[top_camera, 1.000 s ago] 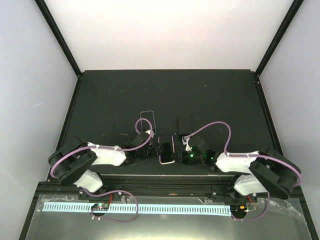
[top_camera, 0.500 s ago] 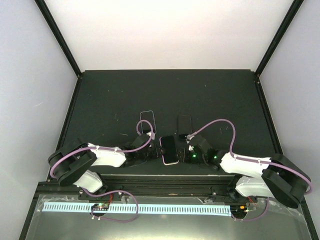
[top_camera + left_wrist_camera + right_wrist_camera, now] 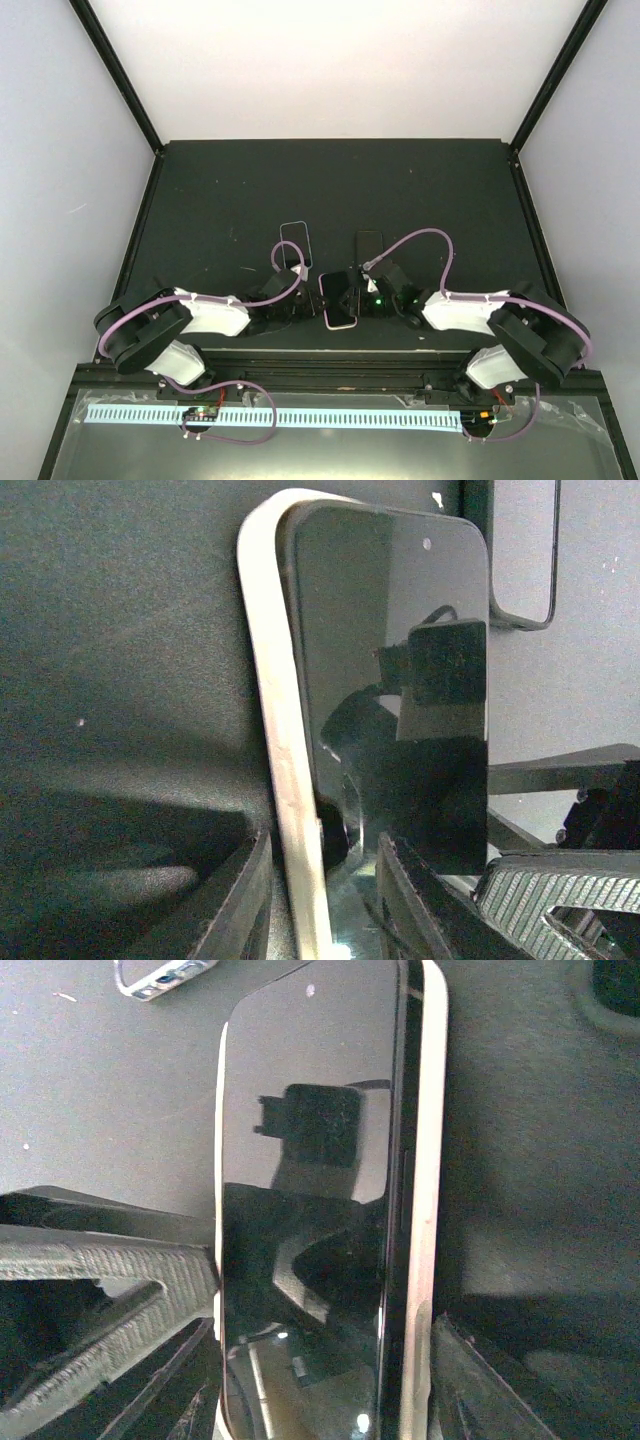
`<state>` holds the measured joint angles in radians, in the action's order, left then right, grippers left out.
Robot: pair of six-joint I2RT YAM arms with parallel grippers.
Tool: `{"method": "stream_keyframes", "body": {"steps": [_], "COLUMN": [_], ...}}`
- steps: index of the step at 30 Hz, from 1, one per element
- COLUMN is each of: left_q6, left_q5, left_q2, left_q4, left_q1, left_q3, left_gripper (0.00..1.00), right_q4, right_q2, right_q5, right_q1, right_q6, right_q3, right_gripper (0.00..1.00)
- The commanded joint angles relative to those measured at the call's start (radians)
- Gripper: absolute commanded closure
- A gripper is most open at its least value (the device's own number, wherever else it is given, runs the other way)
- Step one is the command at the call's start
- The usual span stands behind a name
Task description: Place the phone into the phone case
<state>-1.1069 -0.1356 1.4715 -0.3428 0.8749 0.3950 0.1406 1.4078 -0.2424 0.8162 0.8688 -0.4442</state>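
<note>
The black phone (image 3: 338,292) lies with one long edge sunk in the pale phone case (image 3: 341,322), between both grippers near the table's front. In the left wrist view the phone (image 3: 400,630) tilts out of the cream case rim (image 3: 275,680). My left gripper (image 3: 325,900) straddles that rim and the phone's edge, shut on them; from above it (image 3: 305,300) sits at the phone's left. My right gripper (image 3: 320,1390) stands open, its fingers outside the phone (image 3: 300,1110) and the case rim (image 3: 428,1160); seen from the top camera it (image 3: 365,298) sits at the phone's right.
A silver-edged phone lies just behind the left gripper and shows again in the right wrist view. A dark phone-shaped slab (image 3: 369,245) lies behind the right gripper. Black frame rails border the dark table.
My right gripper has opened and shifted left so its fingers now flank the phone and case. The phone has turned slightly. The left gripper has stayed on the case edge.
</note>
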Motion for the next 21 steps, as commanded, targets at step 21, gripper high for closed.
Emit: {"method": "stream_keyframes", "body": {"steps": [21], "left_q6": [0.019], "left_q5": [0.014], "left_q2": [-0.114], "left_q4": [-0.054], "left_q1": [0.007], "left_q3": [-0.099], "left_gripper": [0.79], "right_q4": [0.584], "right_q2": [0.047], "right_q5": [-0.331], "right_q1": [-0.033], "right_q6": [0.299], "right_q3": [0.095], "right_gripper": [0.41]}}
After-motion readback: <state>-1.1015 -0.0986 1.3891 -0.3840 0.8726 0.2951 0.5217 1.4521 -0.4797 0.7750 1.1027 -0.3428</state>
